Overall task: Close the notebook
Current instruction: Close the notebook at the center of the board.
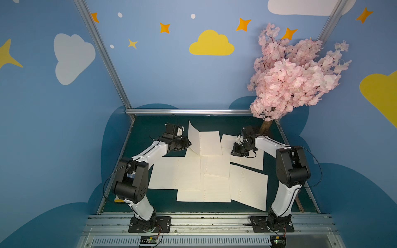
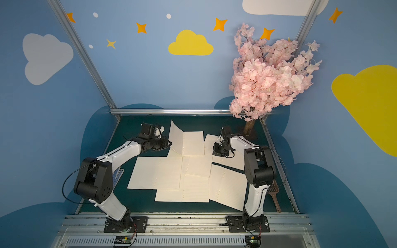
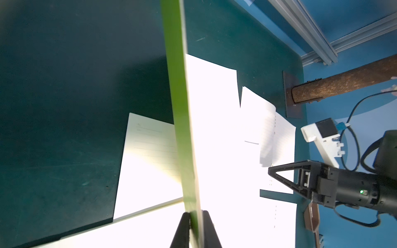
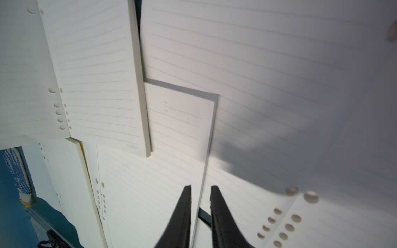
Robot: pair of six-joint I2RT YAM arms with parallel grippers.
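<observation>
- The left pincer (image 3: pixel 196 214) pinched the raised cover (image 3: pixel 178 107) of the notebook (image 1: pixel 209 142), with one finger against each face. The cover stood nearly upright, running straight out from the tips.
- The notebook's lined page lay flat on the desk (image 1: pixel 141 137) just past that pincer, on the side towards the right pincer (image 1: pixel 234 152).
- The right pincer's fingers (image 4: pixel 182 206) stood slightly apart with nothing between them, hanging over the other open notebooks (image 1: pixel 247 160). Whether the tips touched paper could not be told.
- These other open notebooks spread flat and overlapping between the two pincers and back towards the arm bases.
- Only the left wrist view showed the cover's outer face as green. Both top views gave just its pale inner side (image 2: pixel 176 137).
- A top view showed a blue dotted glove (image 2: pixel 118 174) well behind the left pincer, beside that arm.
- A brown tool (image 2: pixel 277 193) lay well behind the right pincer, beside that arm.
</observation>
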